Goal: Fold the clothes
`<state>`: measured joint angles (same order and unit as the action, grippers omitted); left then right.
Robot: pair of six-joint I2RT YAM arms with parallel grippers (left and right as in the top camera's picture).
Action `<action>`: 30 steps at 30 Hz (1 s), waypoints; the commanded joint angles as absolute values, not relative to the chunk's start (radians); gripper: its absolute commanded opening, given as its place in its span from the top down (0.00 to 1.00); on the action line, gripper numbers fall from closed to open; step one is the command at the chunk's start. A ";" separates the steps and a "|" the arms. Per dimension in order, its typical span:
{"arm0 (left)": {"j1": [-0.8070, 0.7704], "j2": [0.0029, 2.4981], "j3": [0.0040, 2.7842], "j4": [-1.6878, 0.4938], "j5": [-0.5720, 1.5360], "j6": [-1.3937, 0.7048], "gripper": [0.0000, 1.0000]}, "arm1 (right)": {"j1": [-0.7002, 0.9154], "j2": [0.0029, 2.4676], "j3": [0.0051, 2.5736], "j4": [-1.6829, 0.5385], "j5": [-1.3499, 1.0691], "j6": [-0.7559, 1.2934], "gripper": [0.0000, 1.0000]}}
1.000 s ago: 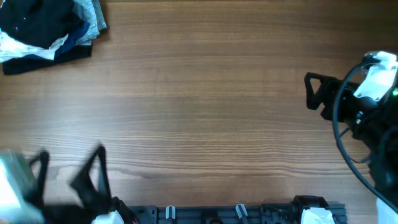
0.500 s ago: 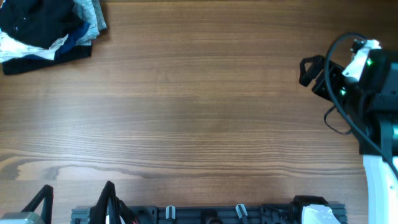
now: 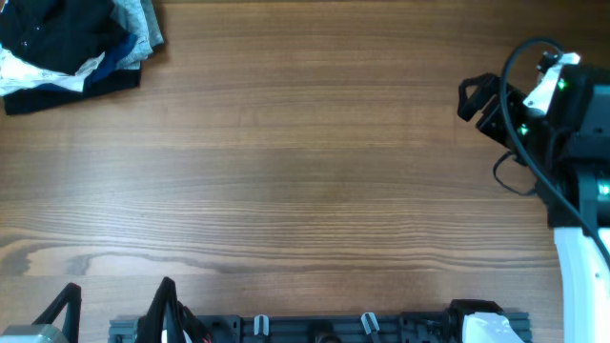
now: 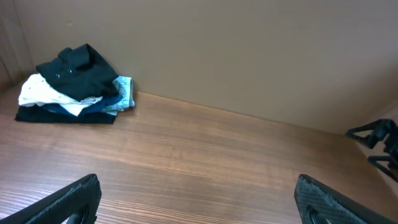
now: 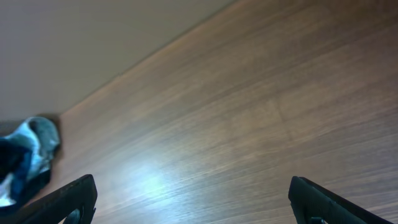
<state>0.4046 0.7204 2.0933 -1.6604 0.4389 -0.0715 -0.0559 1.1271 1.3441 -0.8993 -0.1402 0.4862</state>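
A pile of clothes (image 3: 67, 46), black on top with white, navy and light blue-grey pieces, lies at the table's far left corner. It also shows in the left wrist view (image 4: 76, 84) and at the left edge of the right wrist view (image 5: 25, 158). My left gripper (image 3: 112, 303) is open and empty at the table's near left edge, far from the pile. My right gripper (image 3: 479, 108) is open and empty at the right side of the table. Both show wide-apart fingers in their wrist views (image 4: 198, 202) (image 5: 196, 202).
The wooden table (image 3: 305, 181) stretches between the two grippers. A plain wall (image 4: 249, 50) rises behind the table's far edge. A black rail with clips (image 3: 324, 326) runs along the near edge.
My left arm has pulled back toward the near edge and out of most of the overhead view. My right gripper has shifted slightly toward the far side. The pile has not moved.
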 commanded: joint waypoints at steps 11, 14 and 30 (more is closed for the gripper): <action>0.398 0.719 2.090 -1.658 0.429 -0.056 0.00 | -0.053 1.032 1.345 -0.942 -0.175 0.461 0.00; 0.398 0.719 2.090 -1.658 0.429 -0.056 0.00 | -0.053 0.994 1.344 -0.947 -0.142 0.417 0.00; 0.398 0.719 2.090 -1.658 0.429 -0.056 0.00 | -0.053 0.569 0.988 -0.749 0.012 0.359 0.00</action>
<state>0.4046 0.7204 2.0933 -1.6604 0.4377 -0.0715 -0.0559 0.6731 1.1278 -0.8253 -0.0299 0.3862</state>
